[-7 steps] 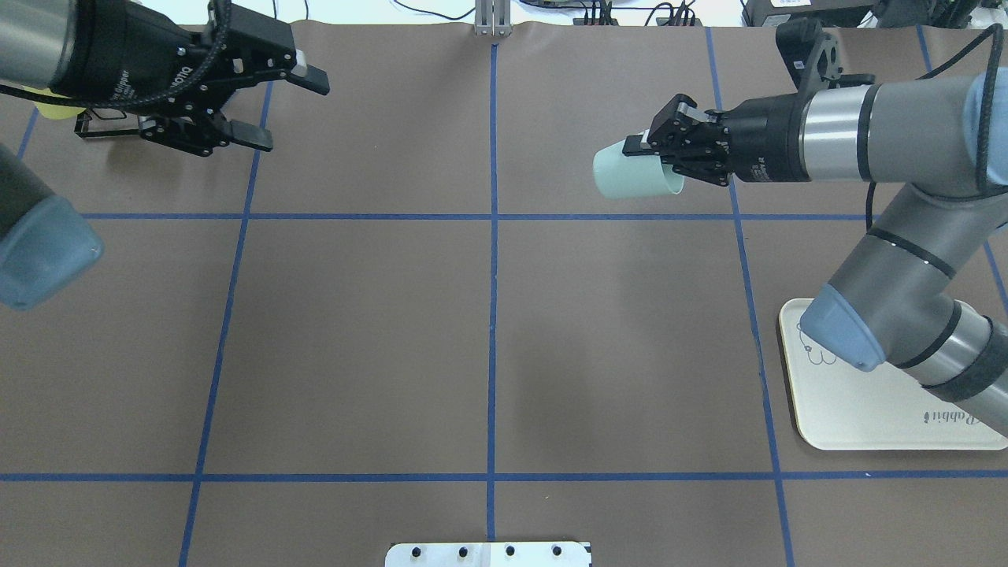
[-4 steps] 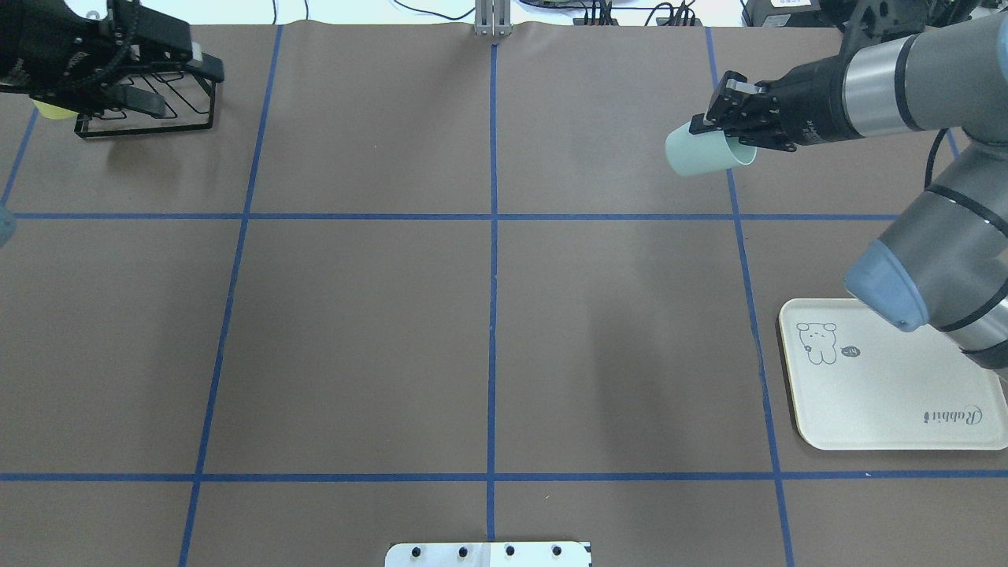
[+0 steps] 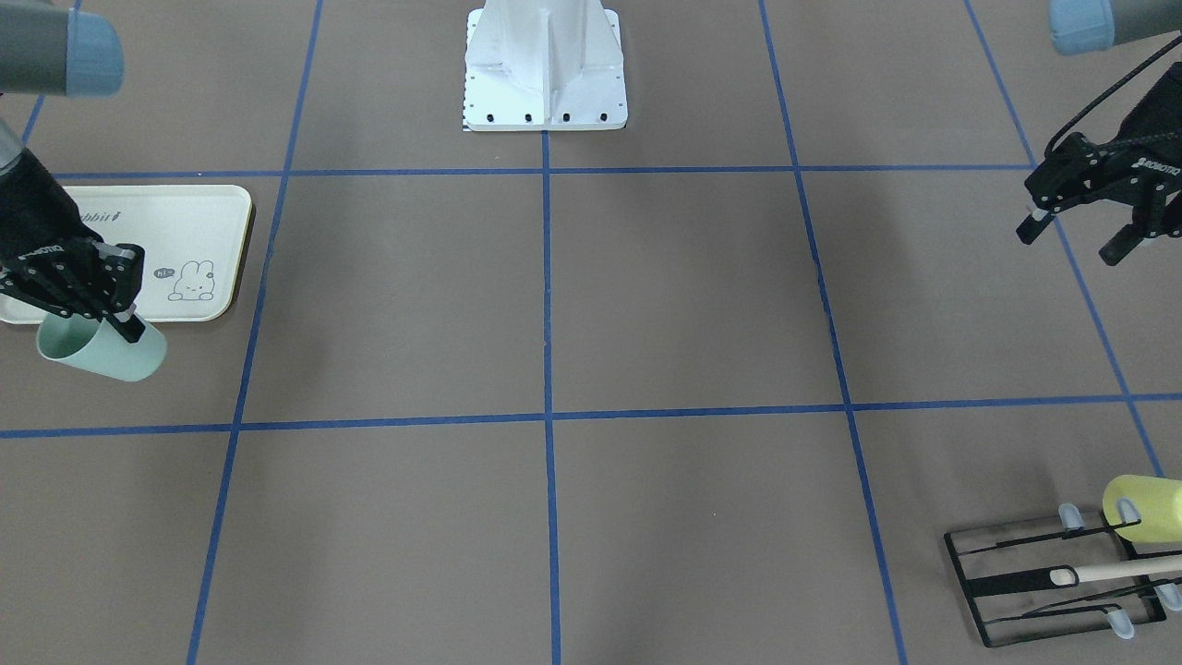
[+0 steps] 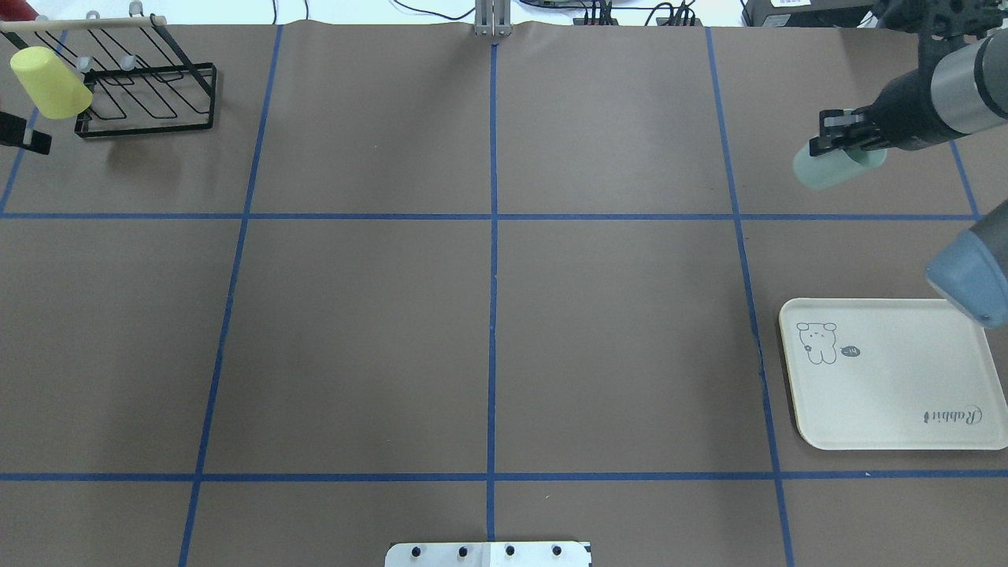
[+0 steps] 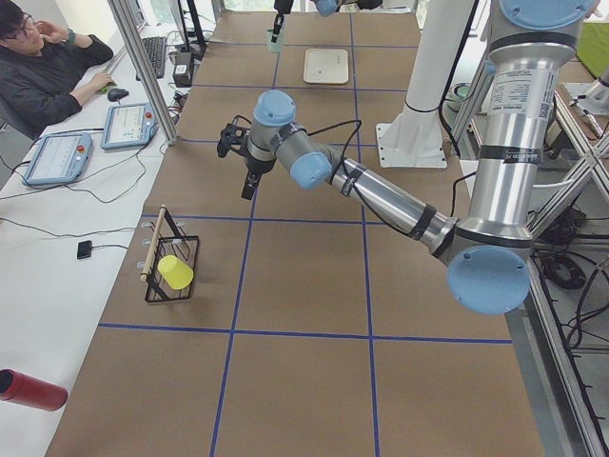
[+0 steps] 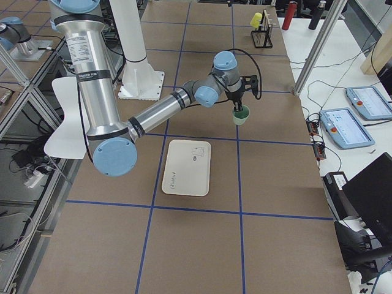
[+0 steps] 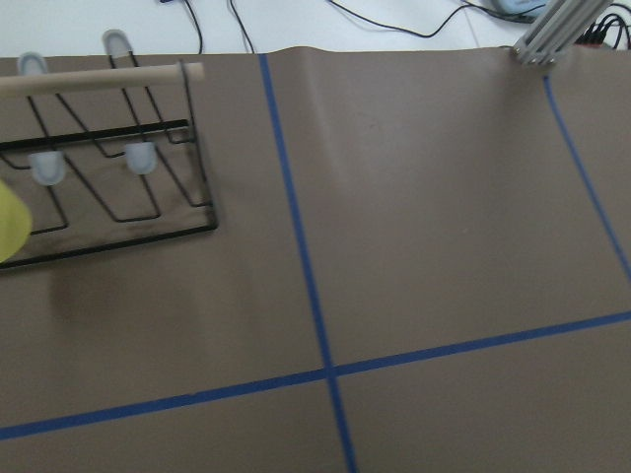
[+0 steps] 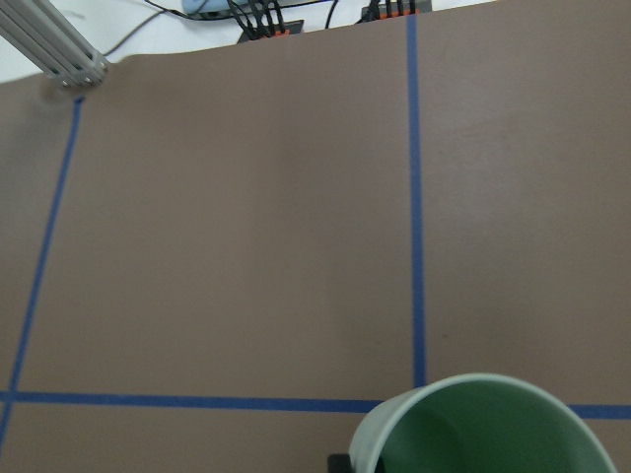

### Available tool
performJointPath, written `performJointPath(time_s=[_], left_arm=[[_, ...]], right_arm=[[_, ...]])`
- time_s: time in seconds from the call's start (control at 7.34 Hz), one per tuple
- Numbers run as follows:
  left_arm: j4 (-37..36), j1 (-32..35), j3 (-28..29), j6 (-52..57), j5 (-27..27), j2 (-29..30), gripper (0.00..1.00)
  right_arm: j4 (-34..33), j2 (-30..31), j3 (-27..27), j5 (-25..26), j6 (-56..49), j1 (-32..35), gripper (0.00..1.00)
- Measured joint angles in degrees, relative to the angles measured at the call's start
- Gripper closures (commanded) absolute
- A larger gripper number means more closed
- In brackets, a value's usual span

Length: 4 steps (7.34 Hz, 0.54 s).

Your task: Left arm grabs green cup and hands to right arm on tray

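The right arm (image 4: pixel 965 90) reaches out low over the table. The right gripper (image 4: pixel 839 142) is clenched on the rim of the green cup (image 4: pixel 827 169), which hangs tilted from it. The tray (image 4: pixel 890 409) lies apart, on the gripper's robot side. The left gripper (image 3: pixel 1069 240) hangs spread wide, holding nothing, robot-side of the black rack (image 3: pixel 1011 584), which carries a yellow cup (image 3: pixel 1145 508).

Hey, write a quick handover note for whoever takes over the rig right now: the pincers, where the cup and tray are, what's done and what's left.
Left pincer: open, empty, out at the table's left side.
Right pincer: shut on the green cup, held beyond the tray's far edge, not above it.
Tray: flat on the table, nothing on it.
Done: cup grabbed by the right arm.
Left: bring the cup over the tray, set it down, release.
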<state>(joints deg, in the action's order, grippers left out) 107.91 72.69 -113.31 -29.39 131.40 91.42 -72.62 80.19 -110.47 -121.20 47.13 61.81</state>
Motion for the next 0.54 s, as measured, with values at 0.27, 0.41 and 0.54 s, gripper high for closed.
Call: performJointPath(time_s=[0.27,0.41,0.54], left_arm=[[-3.5,1.1,1.0,8.3,0.0,-4.6,0.00],[-6.5,1.8,1.2,12.5,0.1,-5.3,0.00],[-9.1,3.0,1.4,16.9,0.3,-5.6,0.00]], right_arm=[[-1.3,4.2,-0.3,-5.2,-9.8,4.1,1.00],[-1.3,6.2,-0.4,-7.8,-14.0,6.5,1.00],[-1.3,8.5,-0.7,-9.3,-17.0,8.1,1.00]])
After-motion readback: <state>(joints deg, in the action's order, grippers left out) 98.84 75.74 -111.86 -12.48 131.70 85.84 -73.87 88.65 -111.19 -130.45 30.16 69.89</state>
